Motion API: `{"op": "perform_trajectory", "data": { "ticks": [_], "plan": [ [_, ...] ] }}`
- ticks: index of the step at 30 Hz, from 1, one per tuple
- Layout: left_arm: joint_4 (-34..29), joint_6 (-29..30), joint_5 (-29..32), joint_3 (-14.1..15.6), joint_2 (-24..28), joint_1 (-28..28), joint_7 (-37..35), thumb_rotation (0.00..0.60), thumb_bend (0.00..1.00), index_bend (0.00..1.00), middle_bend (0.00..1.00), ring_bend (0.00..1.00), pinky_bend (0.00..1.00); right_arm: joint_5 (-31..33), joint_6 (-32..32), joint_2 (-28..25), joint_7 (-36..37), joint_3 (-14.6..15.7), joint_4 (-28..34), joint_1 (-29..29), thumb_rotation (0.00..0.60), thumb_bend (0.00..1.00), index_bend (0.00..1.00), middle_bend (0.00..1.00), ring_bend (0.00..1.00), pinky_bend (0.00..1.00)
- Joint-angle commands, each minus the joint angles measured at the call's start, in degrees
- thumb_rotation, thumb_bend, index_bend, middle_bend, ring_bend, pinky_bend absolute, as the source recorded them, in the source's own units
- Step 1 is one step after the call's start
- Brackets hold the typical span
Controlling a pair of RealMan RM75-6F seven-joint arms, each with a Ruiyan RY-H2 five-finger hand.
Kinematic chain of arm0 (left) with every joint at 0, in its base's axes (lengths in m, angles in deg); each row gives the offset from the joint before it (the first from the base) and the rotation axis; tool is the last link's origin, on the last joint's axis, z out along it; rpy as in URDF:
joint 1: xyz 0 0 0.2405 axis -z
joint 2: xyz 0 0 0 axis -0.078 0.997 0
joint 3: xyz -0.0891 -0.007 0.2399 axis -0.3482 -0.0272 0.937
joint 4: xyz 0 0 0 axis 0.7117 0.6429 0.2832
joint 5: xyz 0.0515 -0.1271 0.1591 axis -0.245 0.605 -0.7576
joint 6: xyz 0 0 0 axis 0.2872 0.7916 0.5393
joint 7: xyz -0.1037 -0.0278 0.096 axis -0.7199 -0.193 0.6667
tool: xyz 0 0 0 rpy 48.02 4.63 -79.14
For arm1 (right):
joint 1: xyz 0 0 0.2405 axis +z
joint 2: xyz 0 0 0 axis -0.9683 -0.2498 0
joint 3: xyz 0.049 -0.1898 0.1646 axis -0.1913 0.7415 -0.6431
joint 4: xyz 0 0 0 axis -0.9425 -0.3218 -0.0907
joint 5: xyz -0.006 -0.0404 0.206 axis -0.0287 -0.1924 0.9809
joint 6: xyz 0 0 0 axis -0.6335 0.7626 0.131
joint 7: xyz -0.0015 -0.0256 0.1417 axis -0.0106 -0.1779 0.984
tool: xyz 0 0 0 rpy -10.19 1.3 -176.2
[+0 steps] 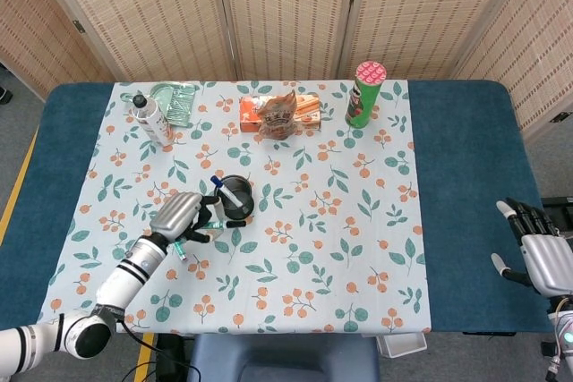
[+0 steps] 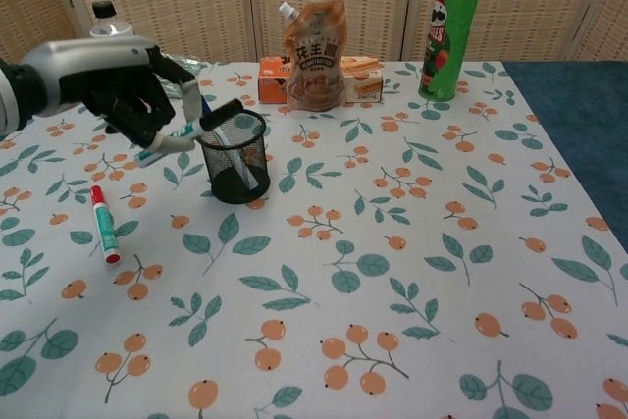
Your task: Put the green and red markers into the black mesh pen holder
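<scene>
My left hand [image 2: 123, 80] [image 1: 183, 216] is raised above the table and grips the green marker [image 2: 167, 147]. The marker is tilted, its black cap [image 2: 221, 114] up against the left rim of the black mesh pen holder [image 2: 235, 159] [image 1: 235, 197]. The red marker [image 2: 101, 225] lies flat on the cloth, to the left of the holder and below the hand; the hand covers part of it in the head view. A blue-capped pen [image 1: 224, 191] stands in the holder. My right hand [image 1: 534, 252] hangs open and empty, off the table's right edge.
At the back stand a water bottle [image 1: 150, 118], a green packet [image 1: 175, 101], a brown snack pouch [image 2: 314, 41] in front of an orange box [image 2: 365, 76], and a green chips can [image 2: 443, 36]. Floral cloth [image 2: 392, 272] covers the table.
</scene>
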Motion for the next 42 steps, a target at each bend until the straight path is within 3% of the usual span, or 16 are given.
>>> {"op": "perform_trajectory", "data": {
  "ticks": [1,10,15,21,33,42],
  "plan": [
    [-3.42,-0.85,8.55,-6.9,2.99,0.27,-8.15,0.6,0.37,0.6,0.97,0.68,0.85,0.15,0.09,0.04,-0.02,-0.02,0.0,0.05,0.6,0.35,0.03,0.0,0.0,0.0],
    [-0.34,-6.77,22.62,-13.96,0.34,5.25,-17.34,0.6,0.37,0.6,0.97,0.68,0.85,0.4,0.03,0.04,0.14,-0.09,-0.22,0.04,0.6,0.35,0.03,0.0,0.0,0.0],
    [4.06,-7.11,22.22,-14.47,-4.24,7.34,-19.47,0.6,0.37,0.61,0.97,0.68,0.85,0.36,0.04,-0.06,0.64,-0.09,-0.32,0.05,0.6,0.35,0.03,0.0,0.0,0.0],
    [11.21,-8.86,15.23,-13.63,-11.1,8.29,-23.56,0.6,0.37,0.6,0.97,0.68,0.85,-0.38,-0.83,-0.57,2.26,0.16,-0.51,-0.42,0.6,0.35,0.03,0.0,0.0,0.0],
    [28.41,-1.12,-6.17,-9.85,-23.82,7.86,-33.92,0.6,0.37,0.61,0.97,0.67,0.84,-2.81,-1.94,-1.62,6.08,1.32,-1.17,-1.18,0.6,0.35,0.03,0.0,0.0,0.0],
    [38.36,-0.06,-13.49,-7.04,-26.95,8.33,-44.6,0.6,0.37,0.61,0.97,0.66,0.83,-2.82,-2.61,-1.63,6.32,1.25,-1.29,-1.46,0.6,0.35,0.03,0.0,0.0,0.0]
  ]
}}
